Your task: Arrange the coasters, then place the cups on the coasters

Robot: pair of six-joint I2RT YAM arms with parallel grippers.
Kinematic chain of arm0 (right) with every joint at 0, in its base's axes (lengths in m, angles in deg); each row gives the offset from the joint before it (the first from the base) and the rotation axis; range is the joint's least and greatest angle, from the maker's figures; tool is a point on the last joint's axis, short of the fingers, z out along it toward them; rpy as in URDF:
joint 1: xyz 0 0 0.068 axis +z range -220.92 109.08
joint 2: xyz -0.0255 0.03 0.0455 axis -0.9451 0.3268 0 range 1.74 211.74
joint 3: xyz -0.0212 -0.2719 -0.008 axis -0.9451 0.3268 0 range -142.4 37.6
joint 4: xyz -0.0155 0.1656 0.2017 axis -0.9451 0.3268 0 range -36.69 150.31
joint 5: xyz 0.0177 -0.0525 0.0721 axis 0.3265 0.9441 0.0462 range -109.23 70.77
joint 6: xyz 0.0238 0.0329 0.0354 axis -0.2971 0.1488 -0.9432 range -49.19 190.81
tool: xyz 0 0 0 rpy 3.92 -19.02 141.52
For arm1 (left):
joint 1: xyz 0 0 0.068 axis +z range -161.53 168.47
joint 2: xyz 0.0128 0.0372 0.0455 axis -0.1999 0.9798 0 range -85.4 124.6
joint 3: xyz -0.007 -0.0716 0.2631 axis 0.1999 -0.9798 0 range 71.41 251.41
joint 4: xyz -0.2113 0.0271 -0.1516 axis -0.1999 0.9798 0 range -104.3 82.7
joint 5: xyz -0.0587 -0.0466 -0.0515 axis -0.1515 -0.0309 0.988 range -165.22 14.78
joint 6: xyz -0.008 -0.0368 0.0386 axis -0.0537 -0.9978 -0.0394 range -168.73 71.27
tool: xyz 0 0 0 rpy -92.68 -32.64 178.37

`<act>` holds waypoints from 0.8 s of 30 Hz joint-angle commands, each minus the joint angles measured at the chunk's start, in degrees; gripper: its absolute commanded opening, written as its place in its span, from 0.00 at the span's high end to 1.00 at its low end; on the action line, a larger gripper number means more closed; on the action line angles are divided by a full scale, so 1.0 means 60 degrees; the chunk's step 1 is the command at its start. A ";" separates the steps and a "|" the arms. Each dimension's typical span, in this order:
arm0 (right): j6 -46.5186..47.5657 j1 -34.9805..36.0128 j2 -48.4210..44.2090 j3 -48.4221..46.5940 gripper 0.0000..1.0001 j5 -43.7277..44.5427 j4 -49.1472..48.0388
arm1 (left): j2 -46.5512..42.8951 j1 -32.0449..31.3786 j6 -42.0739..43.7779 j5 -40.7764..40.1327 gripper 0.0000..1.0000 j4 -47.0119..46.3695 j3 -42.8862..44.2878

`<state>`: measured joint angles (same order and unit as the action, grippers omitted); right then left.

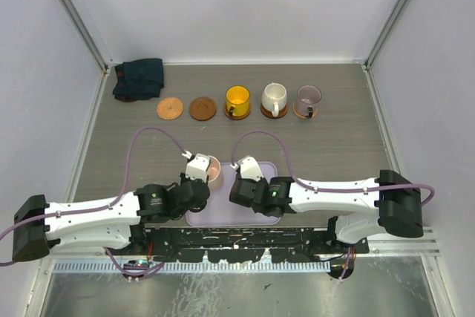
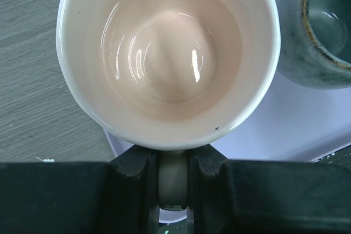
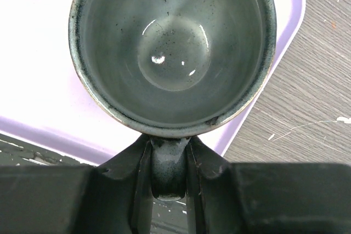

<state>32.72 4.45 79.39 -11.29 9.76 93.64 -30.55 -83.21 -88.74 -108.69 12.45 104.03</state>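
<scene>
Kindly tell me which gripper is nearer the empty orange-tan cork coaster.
Left. The left gripper sits near-side and slightly right of the cork coaster; the right gripper lies farther right.

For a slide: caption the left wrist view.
Left gripper pinches the pink cup by its handle at the lilac tray edge, grey-green cup alongside.

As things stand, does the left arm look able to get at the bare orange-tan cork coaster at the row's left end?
Probably yes: nothing stands between it and the orange-tan cork coaster. The left claw, though, is shut on the pale pink mug by its handle.
</scene>
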 commanded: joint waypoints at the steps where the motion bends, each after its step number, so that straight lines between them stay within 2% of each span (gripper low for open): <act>1: -0.0537 0.0065 -0.0459 -0.0312 0.99 0.1173 -0.0745 | -0.0326 -0.0050 -0.0012 -0.1020 0.83 -0.0280 0.0611; 8: -0.0399 0.0065 -0.1372 -0.0103 0.99 0.1922 -0.1242 | -0.0532 -0.0051 -0.0238 -0.1510 0.82 0.0106 0.0656; 13: 0.0196 0.0065 -0.0853 -0.0771 0.99 0.2450 -0.1544 | -0.0730 0.0155 -0.0213 -0.1977 0.80 0.0465 0.0877; 18: 0.1247 -0.0087 0.0050 -0.1768 0.99 0.2832 -0.2077 | -0.0719 0.1405 0.0250 -0.1314 0.79 0.0380 0.1061; 24: 0.2503 -0.0976 0.0931 -0.2874 0.99 0.2097 -0.3145 | -0.0694 0.3258 0.1375 -0.0663 0.78 0.0193 0.1401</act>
<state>41.49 2.37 84.02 -21.67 20.06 85.31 -33.26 -69.39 -85.52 -112.63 18.15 108.05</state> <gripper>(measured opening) 0.282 0.217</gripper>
